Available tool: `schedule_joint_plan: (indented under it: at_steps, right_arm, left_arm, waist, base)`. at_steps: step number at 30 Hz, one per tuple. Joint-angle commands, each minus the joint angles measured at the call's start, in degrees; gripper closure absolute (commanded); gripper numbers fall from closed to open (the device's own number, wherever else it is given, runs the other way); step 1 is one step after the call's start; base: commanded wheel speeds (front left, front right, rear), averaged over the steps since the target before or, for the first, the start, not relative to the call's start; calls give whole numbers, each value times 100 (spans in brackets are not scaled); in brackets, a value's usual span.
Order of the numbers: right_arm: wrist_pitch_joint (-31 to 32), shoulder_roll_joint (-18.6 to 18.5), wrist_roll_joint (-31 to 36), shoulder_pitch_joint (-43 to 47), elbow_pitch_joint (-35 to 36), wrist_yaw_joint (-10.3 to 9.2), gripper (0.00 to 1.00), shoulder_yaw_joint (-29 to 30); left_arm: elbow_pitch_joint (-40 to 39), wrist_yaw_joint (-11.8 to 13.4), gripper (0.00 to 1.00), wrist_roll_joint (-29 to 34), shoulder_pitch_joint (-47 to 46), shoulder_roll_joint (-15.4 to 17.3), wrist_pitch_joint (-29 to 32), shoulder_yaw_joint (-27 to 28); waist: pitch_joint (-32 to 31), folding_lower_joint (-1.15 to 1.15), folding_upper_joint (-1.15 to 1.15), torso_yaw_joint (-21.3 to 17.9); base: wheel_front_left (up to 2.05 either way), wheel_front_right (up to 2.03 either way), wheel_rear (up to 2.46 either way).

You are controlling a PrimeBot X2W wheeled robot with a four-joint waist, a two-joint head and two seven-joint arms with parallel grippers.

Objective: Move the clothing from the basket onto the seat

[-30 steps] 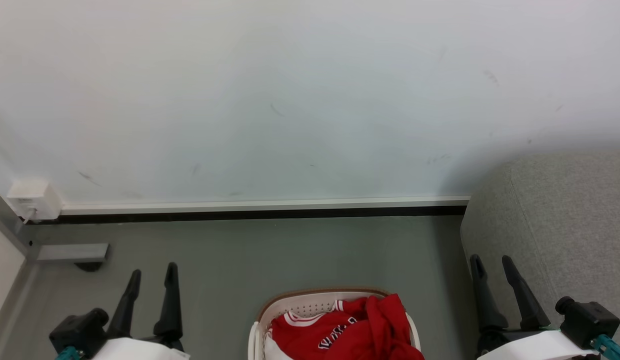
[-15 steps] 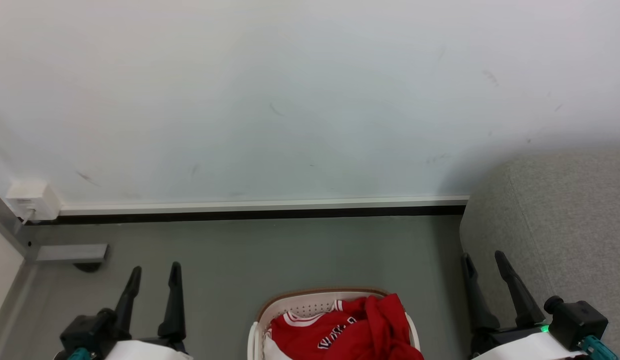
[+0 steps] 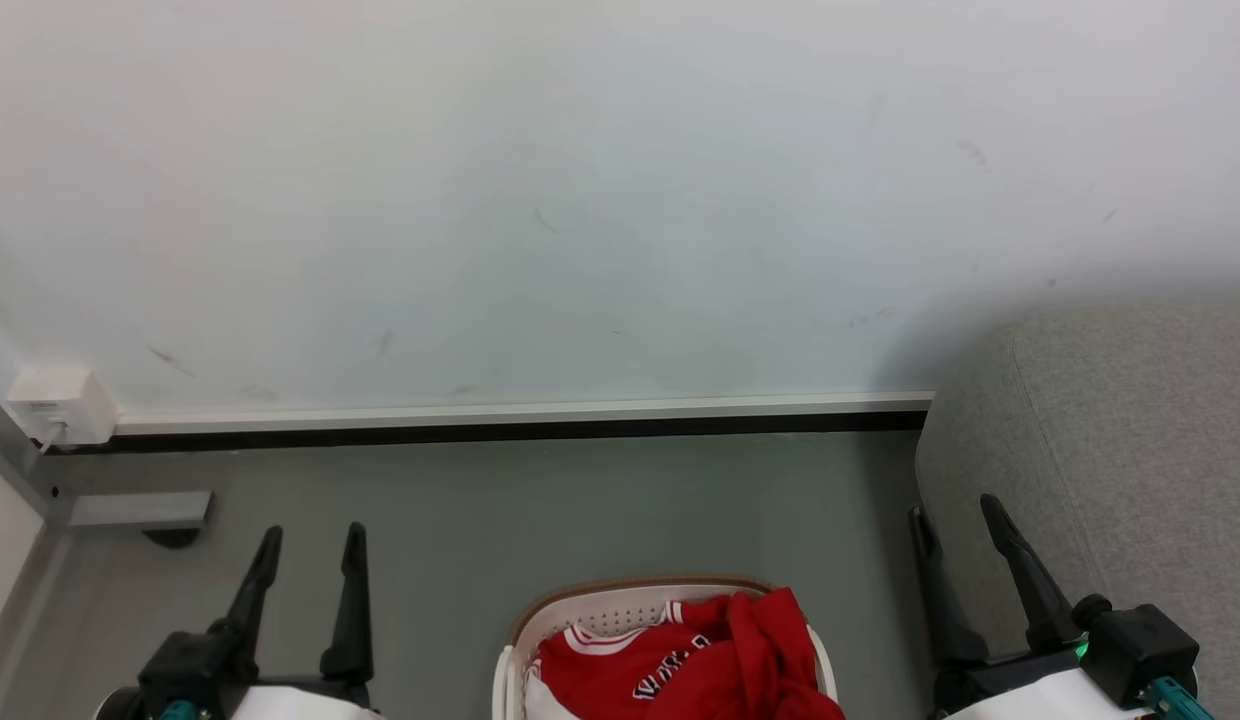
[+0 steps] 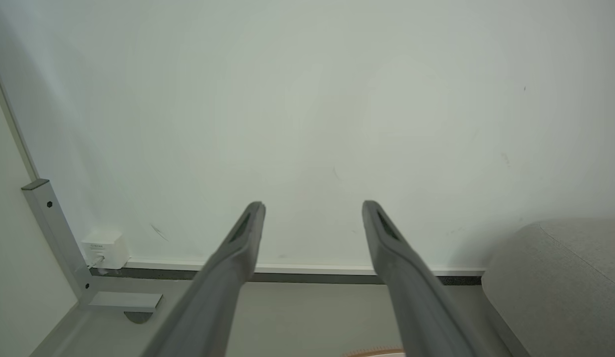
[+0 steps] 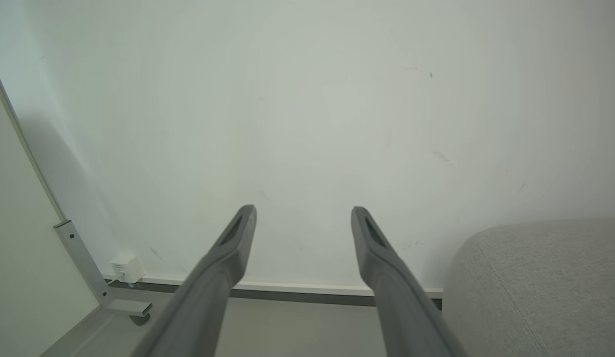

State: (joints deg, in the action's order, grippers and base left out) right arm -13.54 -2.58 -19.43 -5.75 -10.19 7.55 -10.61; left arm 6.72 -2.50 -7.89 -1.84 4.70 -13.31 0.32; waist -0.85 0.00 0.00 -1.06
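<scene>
The red clothing with white trim and lettering lies bunched in the cream basket, cut off by the bottom edge of the head view. A sliver of the basket's brown rim peeks in at the bottom of the left wrist view. The light grey seat stands at the right, also seen as the seat and the seat. My left gripper hovers open to the left of the basket. To the basket's right my right gripper is open beside the seat's corner. Both wrist views look at the wall, left gripper, right gripper, nothing between the fingers.
A pale wall with a white and black skirting runs across ahead. A white wall box and a grey metal frame foot sit at the far left. Grey floor lies between basket and wall.
Both grippers have drifted slightly toward the middle of the head view, the right one leftward along the seat's corner. The clothing and basket lie as before.
</scene>
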Motion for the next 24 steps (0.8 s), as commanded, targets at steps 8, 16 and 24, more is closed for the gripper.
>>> schedule_joint_plan:
  at_steps: [8,16,24]
  right_arm:
    - [-110,-49,277,-61,-14,-11,0,-25]
    - [-169,-50,478,-90,12,-12,0,-51]
    - [-163,-48,403,-88,23,-12,0,-40]
  left_arm:
    - [-50,-25,0,380,56,-1,-132,44]
    - [-39,-54,0,665,67,-30,-186,72]
    - [-3,-94,0,622,46,-62,-186,129]
  waist:
    - [-10,0,0,-6]
    - [-18,0,0,-13]
    - [-17,0,0,-15]
  base:
    - [0,0,0]
    - [0,0,0]
    - [0,0,0]
